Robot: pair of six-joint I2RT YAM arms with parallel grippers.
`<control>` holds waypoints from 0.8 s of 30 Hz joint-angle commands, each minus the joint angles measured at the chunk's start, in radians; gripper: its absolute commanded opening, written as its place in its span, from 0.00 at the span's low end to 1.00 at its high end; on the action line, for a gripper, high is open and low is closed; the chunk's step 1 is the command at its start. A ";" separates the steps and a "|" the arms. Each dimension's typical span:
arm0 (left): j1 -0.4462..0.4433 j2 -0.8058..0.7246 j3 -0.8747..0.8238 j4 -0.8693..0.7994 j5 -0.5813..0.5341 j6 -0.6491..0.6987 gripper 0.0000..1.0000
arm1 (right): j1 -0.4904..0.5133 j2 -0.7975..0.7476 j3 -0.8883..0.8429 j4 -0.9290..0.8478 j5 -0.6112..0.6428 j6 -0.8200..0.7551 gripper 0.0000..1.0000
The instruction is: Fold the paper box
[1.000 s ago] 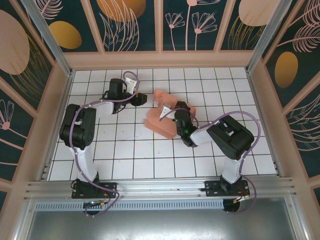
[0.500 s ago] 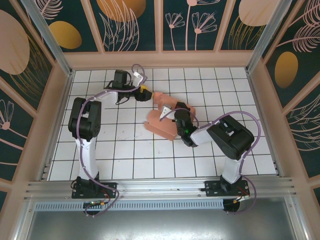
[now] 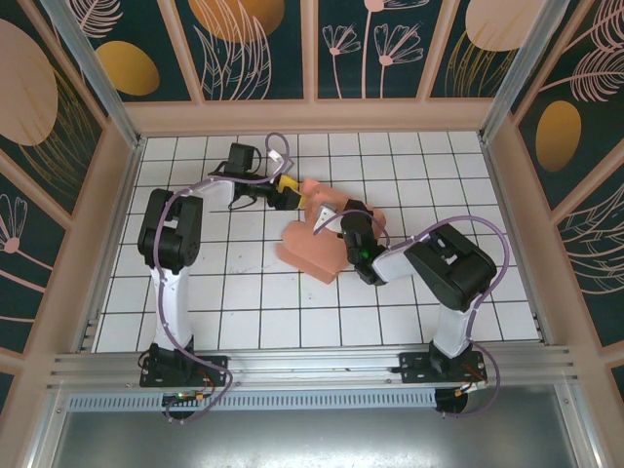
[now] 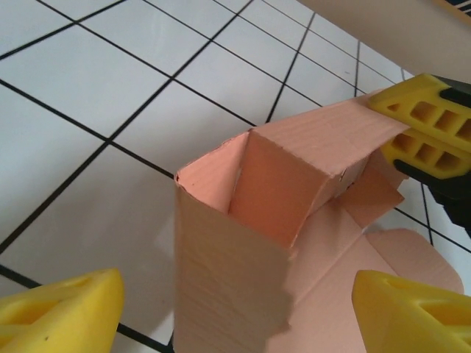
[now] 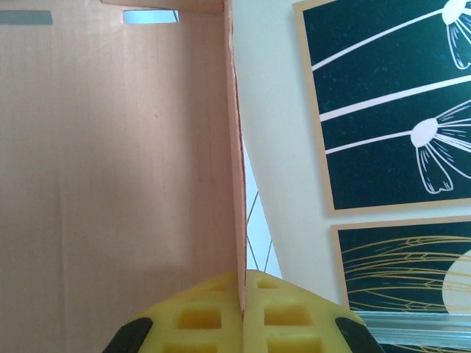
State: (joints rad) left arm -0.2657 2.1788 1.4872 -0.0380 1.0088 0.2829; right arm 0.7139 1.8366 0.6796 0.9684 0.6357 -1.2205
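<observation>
Paper box (image 3: 310, 252) sits half-folded, salmon-pink, flaps open.

Bright even light; soft shadow beside the paper box (image 4: 235, 279).

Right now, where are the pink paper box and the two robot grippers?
paper box (image 3: 310, 255), top view, its flat lower panel.
left gripper (image 3: 291, 187), top view, between its yellow fingertips.
right gripper (image 5: 243, 293), right wrist view, where its fingertips pinch the box's edge.

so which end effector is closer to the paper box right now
Right. The right end effector is clamped on an upright wall of the paper box. The left end effector is open, its fingers either side of the box's raised end, apparently not touching it.
</observation>
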 commanded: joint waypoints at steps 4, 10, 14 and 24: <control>0.000 0.060 0.096 -0.139 0.071 0.132 0.81 | -0.004 -0.056 0.008 -0.063 -0.037 0.069 0.00; 0.032 0.010 0.060 -0.195 0.118 0.231 0.83 | -0.004 -0.070 -0.013 -0.049 -0.034 0.063 0.00; 0.068 -0.010 0.030 -0.200 0.181 0.251 0.84 | -0.001 -0.090 -0.034 -0.019 -0.045 0.049 0.00; 0.071 -0.010 0.033 -0.259 0.245 0.324 0.89 | 0.024 -0.132 -0.061 0.008 -0.060 0.019 0.00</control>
State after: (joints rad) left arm -0.1902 2.2074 1.5166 -0.2504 1.1812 0.5533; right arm 0.7231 1.7393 0.6270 0.9279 0.5919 -1.1984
